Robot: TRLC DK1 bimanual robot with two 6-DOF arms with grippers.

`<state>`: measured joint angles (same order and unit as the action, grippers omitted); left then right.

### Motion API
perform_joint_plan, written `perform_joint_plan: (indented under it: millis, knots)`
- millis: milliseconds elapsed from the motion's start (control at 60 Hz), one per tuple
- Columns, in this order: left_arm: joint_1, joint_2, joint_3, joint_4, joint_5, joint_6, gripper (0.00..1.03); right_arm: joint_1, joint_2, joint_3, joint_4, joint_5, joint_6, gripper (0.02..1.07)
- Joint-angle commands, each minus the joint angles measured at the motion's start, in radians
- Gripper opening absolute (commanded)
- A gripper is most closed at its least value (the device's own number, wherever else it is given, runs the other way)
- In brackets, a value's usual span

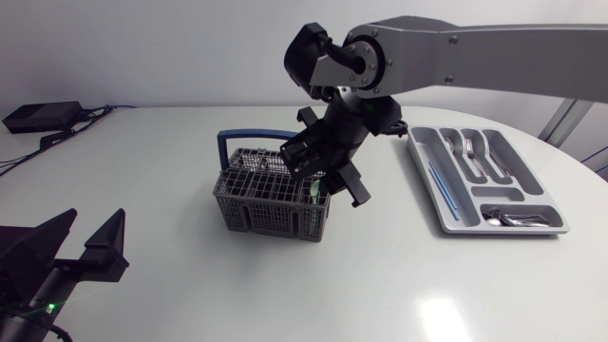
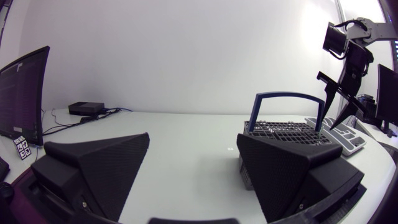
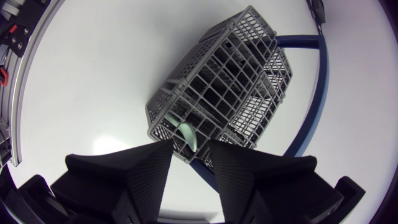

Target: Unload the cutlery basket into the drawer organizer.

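Observation:
The grey cutlery basket [image 1: 271,204] with a blue handle [image 1: 252,136] stands mid-table. My right gripper [image 1: 323,180] points down into the basket's right end. In the right wrist view the basket [image 3: 230,81] lies just ahead of the right gripper [image 3: 191,162], and a pale green utensil handle [image 3: 188,134] sticks up between its narrowly parted fingers with small gaps on both sides. The grey drawer organizer [image 1: 423,171] lies to the right and holds forks, spoons and a blue stick. My left gripper [image 1: 85,237] rests open near the front left, far from the basket [image 2: 286,132].
Black boxes and cables [image 1: 43,119] sit at the far left corner of the table. Open white tabletop lies between basket and organizer and in front of both. The right arm [image 1: 456,57] spans above the organizer.

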<state>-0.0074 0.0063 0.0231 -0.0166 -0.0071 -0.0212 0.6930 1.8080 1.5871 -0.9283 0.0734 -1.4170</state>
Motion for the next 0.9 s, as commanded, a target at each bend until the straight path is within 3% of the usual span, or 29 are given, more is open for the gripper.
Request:
perform_joint_plan:
  millis: [0, 767, 883]
  knots:
    - [0.007, -0.006, -0.023, 0.017, 0.007, 0.021, 0.99, -0.004, 0.025, 0.037, -0.032, 0.002, -0.037, 0.47]
    - [0.007, -0.006, -0.023, 0.017, 0.007, 0.021, 0.99, 0.017, 0.132, 0.169, -0.158, 0.062, -0.091, 0.46]
    - [0.007, -0.006, -0.023, 0.017, 0.007, 0.021, 0.99, 0.016, 0.148, 0.177, -0.158, 0.068, -0.091, 0.29]
